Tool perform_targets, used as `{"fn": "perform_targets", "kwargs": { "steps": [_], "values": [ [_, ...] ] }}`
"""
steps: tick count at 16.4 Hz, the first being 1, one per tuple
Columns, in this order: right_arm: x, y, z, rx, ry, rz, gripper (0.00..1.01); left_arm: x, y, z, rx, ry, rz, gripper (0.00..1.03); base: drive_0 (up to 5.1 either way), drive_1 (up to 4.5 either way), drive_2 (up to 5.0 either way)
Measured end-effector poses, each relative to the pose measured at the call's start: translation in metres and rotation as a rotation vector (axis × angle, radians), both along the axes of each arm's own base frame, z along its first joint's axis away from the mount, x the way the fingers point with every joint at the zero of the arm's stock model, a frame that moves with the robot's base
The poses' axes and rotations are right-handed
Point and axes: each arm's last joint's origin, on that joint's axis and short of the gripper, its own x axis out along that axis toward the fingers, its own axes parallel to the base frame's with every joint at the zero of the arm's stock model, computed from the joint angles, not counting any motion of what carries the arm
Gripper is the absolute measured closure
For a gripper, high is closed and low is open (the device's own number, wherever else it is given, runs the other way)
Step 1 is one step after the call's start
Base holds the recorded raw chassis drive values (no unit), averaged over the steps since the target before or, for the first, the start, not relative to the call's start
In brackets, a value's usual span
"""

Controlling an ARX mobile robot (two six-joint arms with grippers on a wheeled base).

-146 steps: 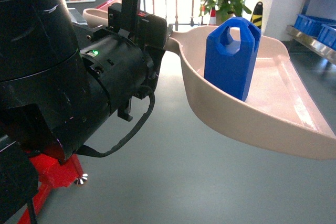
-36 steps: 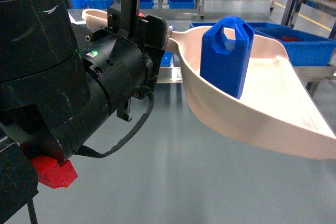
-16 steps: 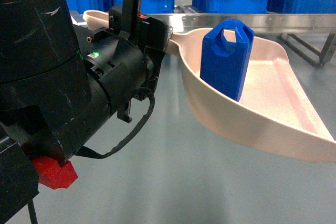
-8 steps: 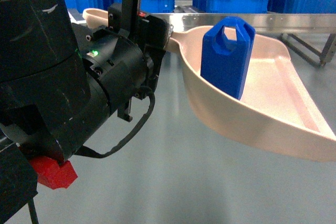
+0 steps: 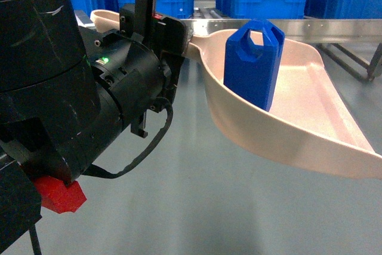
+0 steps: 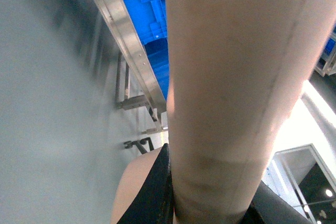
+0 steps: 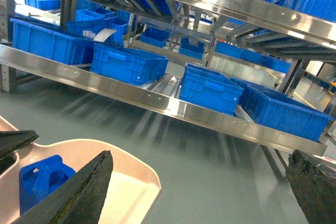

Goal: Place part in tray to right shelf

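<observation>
Glossy black arm (image 5: 71, 88), green LED (image 5: 106, 61), seemingly 1 looped cable (image 5: 149, 147)

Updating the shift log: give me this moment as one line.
part: bright-blue faceted plastic block upright in beige dustpan-shaped tray | tray: carried by handle | stainless shelf ahead | right gripper open

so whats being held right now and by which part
The left pincer holds the tray by its handle, with the part standing upright inside. The right pincer is open and holds nothing.

Part (image 5: 252, 64) upright in tray (image 5: 286, 135)
</observation>
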Motion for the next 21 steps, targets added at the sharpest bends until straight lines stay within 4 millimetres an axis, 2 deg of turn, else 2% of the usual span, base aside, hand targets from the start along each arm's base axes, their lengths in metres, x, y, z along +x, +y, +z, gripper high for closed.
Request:
{"fn": "perform_targets", "kwargs": {
  "steps": [15,21],
  "values": [
    [-0.0001,-0.0001,0.0001,0.001,-0.002,-0.001,0.03,-0.0016,-0.0030,0.0002,-0.001,-0.001,-0.018,0.85,3.5,1.45,-4.8],
    [0.0002,-0.0002,-0.0003,0.000,0.002,-0.005,0.03,-0.0015,-0.0029,0.0001,-0.001,0.000,-0.016,0.85,-0.2,4.51,-3.5]
  ]
}}
